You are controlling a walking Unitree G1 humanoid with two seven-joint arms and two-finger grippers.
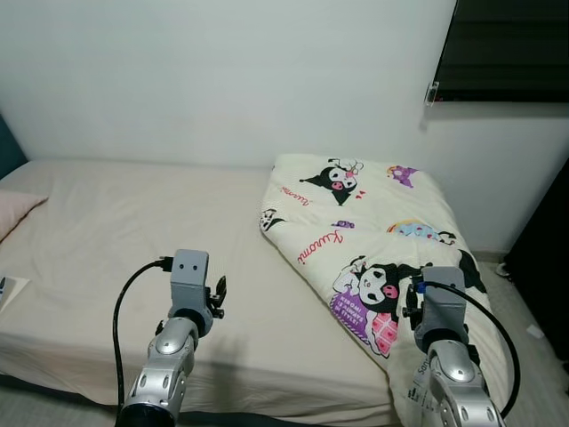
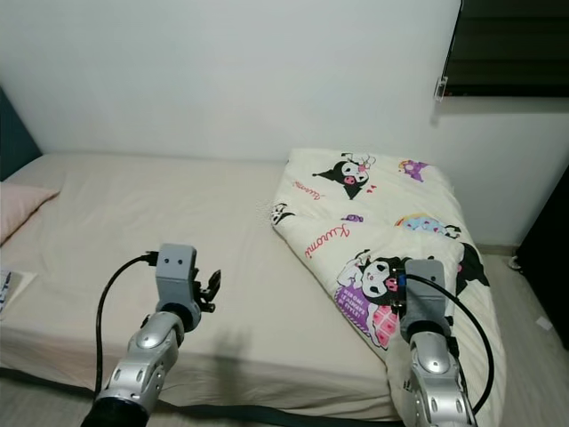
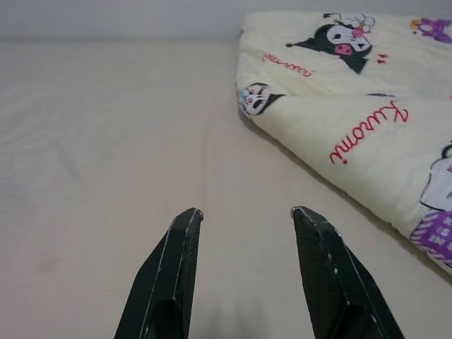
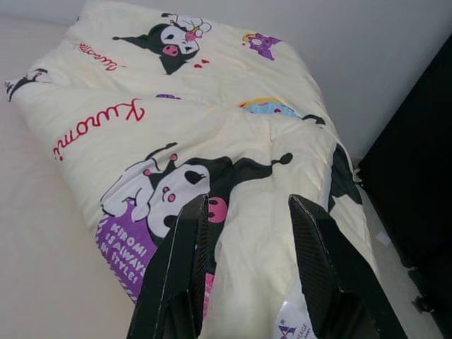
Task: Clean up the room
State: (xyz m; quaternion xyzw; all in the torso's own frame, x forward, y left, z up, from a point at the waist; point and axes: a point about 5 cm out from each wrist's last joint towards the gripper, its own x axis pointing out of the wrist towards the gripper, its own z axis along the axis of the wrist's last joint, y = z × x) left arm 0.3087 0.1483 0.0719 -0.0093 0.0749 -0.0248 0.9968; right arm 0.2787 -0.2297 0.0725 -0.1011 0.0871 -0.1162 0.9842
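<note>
A cream quilt (image 1: pixel 373 227) printed with cartoon characters lies folded on the right half of the bed (image 1: pixel 124 240), one end hanging over the bed's right edge. My left gripper (image 3: pixel 246 213) is open above the bare beige sheet, to the left of the quilt's folded edge (image 3: pixel 339 162). My right gripper (image 4: pixel 246 201) is open just over the quilt's near part, by the purple-and-black print (image 4: pixel 176 191). Nothing is between either pair of fingers (image 3: pixel 321 268).
A pink pillow (image 1: pixel 13 212) lies at the bed's left end, with a small flat object (image 1: pixel 7 289) near the front left edge. White wall runs behind the bed. A dark window (image 1: pixel 507 49) is upper right and dark furniture (image 1: pixel 544 258) stands at the right.
</note>
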